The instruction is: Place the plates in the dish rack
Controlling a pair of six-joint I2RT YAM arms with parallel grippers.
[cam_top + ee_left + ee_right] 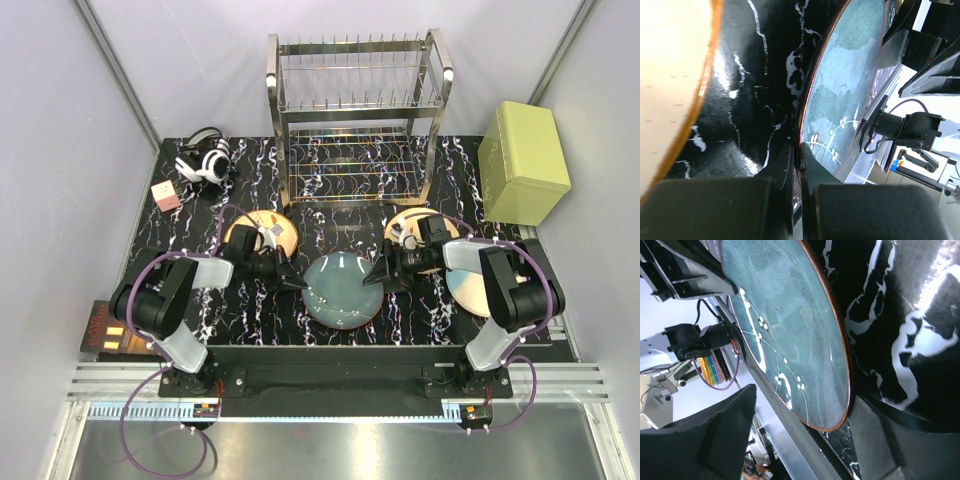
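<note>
so the teal plate (343,290) sits on the desk (410,325) at lower center of the frame, left tool (297,283) pinching its left rim tight, right tool (376,275) spread wide around the right rim

1. The cream round ceramic plate with a pale-blue edge (460,290) lies largely under the right arm (512,285).
2. The wrists partly cover the left orange-peach round ceramic plate (288,235) and the right orange-peach plate (405,218).
3. The left wrist view's top edge cuts off the glossy teal round ceramic plate (850,90).
4. The face marks on the small pink cube (166,196) are too small to read.
</note>
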